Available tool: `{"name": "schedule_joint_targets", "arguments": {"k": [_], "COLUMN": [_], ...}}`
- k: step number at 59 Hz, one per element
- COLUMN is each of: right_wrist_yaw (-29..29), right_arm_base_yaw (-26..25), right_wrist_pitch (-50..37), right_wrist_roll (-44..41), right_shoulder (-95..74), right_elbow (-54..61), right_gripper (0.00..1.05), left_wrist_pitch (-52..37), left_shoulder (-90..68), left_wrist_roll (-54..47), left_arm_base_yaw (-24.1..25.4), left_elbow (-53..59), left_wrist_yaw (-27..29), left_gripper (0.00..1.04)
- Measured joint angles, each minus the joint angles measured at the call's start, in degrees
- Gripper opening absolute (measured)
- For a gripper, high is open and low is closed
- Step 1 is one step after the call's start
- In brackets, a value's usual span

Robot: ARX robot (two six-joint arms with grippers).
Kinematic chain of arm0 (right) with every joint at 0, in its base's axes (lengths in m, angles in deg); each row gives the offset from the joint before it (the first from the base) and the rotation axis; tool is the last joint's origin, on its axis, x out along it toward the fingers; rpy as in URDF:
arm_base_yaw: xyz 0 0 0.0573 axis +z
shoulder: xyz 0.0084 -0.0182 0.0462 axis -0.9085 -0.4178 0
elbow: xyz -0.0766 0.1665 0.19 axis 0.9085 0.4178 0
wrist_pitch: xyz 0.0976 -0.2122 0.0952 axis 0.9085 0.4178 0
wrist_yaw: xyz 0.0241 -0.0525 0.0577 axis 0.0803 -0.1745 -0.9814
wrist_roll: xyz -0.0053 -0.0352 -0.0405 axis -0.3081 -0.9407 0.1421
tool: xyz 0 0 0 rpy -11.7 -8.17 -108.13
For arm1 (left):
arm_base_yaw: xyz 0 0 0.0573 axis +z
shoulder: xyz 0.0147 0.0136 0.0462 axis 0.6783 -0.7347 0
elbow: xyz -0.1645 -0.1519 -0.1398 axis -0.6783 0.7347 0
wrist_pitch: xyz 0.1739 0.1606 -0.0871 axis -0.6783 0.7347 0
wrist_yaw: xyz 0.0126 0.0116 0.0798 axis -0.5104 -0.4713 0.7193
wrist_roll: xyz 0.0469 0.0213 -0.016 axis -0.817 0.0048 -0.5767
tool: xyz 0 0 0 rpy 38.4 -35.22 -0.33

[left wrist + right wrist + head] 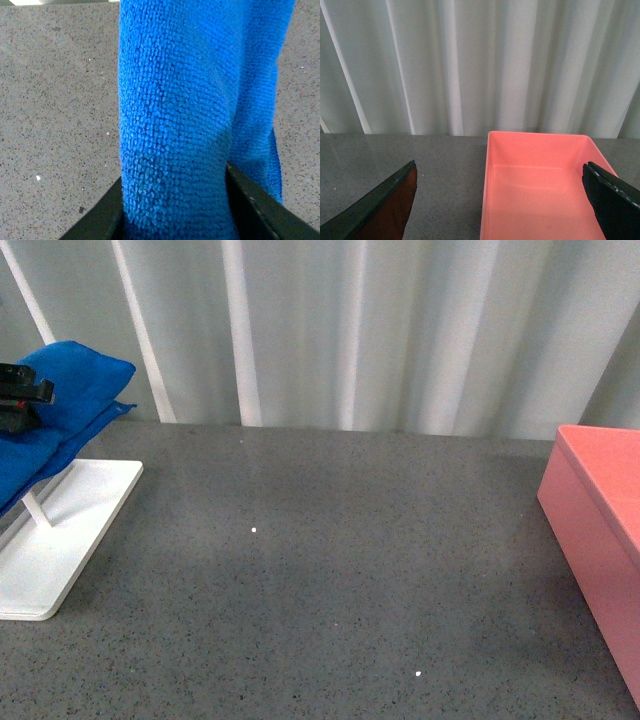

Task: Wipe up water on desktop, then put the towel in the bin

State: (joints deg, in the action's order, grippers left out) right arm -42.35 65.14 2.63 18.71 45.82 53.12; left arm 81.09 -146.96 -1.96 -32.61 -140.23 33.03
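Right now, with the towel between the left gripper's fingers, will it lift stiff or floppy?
Probably floppy: the towel hangs in soft folds inside the left gripper. Its looped terry pile likely grips well, so it seems unlikely to slip.

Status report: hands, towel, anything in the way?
Left hand closing on towel, near rack. Right hand open, empty, facing bin. Nothing blocking on desktop.

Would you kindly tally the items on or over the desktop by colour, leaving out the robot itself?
Blue: 1, the towel
Pink: 1, the bin
White: 1, the rack
Total: 3
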Motion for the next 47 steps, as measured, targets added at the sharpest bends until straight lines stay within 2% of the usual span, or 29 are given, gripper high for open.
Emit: {"name": "schedule_joint_targets", "arguments": {"k": [10,16,27,35,42,47], "right_wrist_yaw": [0.00,0.00,0.00,0.00,0.00,0.00], "right_arm_base_yaw": [0.00,0.00,0.00,0.00,0.00,0.00], "right_wrist_pitch": [0.00,0.00,0.00,0.00,0.00,0.00], "right_wrist_roll": [0.00,0.00,0.00,0.00,0.00,0.00], "right_shoulder": [0.00,0.00,0.00,0.00,0.00,0.00], "right_elbow": [0.00,0.00,0.00,0.00,0.00,0.00], "right_gripper": [0.98,0.98,0.98,0.98,0.98,0.98], "left_wrist_pitch": [0.15,0.33,0.87,0.11,-4.26,-11.21], "left_shoulder": [3.50,5.16,7.89,12.87,18.99,23.67], "left_wrist_roll": [0.28,0.31,0.81,4.33,9.68,15.91], "left_arm_base_yaw": [0.04,0.22,0.09,-1.38,-5.35,-10.32], "left_elbow": [1.29,1.66,2.78,5.38,8.74,12.39], "left_wrist_yaw": [-2.62,-3.15,-5.99,-12.96,-20.48,-25.31], "left_gripper": [0.18,0.09,0.07,0.07,0.07,0.07]}}
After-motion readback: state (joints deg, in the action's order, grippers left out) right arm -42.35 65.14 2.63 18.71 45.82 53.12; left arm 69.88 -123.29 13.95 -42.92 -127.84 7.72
